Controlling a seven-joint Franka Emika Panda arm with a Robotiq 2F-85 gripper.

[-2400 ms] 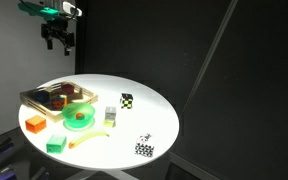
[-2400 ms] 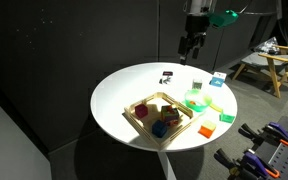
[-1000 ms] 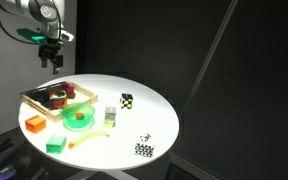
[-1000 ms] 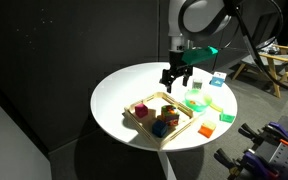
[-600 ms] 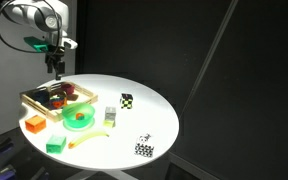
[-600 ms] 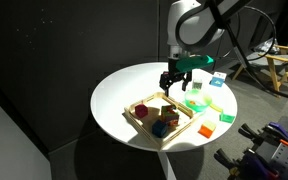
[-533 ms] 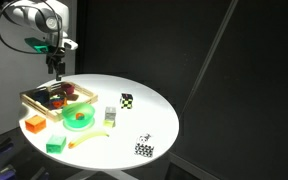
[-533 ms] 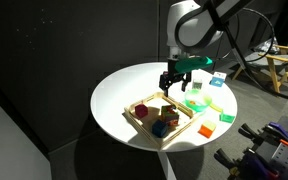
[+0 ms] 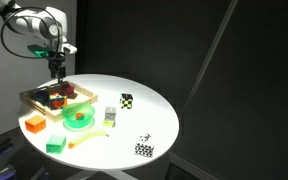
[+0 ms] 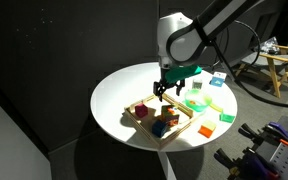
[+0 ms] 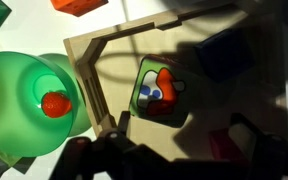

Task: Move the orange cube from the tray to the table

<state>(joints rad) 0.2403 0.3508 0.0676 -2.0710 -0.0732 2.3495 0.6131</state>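
Note:
The light wood tray (image 10: 180,130) lies on the round white table (image 10: 134,85), and it also shows in an exterior view (image 9: 31,96). A small pinkish-red cube (image 10: 141,111) sits in the tray with other toys. In the wrist view a reddish cube (image 11: 222,146) lies in shadow on the tray floor (image 11: 124,60), near one finger. My gripper (image 10: 162,93) hangs open and empty just above the tray, as the wrist view (image 11: 184,140) and an exterior view (image 9: 56,73) also show.
A green bowl (image 11: 24,95) holding a red toy (image 11: 54,103) stands beside the tray. A multicoloured toy (image 11: 156,92) and a dark blue piece (image 11: 224,55) lie in the tray. Two checkered cubes (image 9: 126,100) (image 9: 144,148), a flat orange block (image 9: 34,124) and a green block (image 9: 55,145) lie on the table.
The arm has come down from high above the table's far edge and moved over the tray. The gripper now hangs low above the tray. The objects have not moved.

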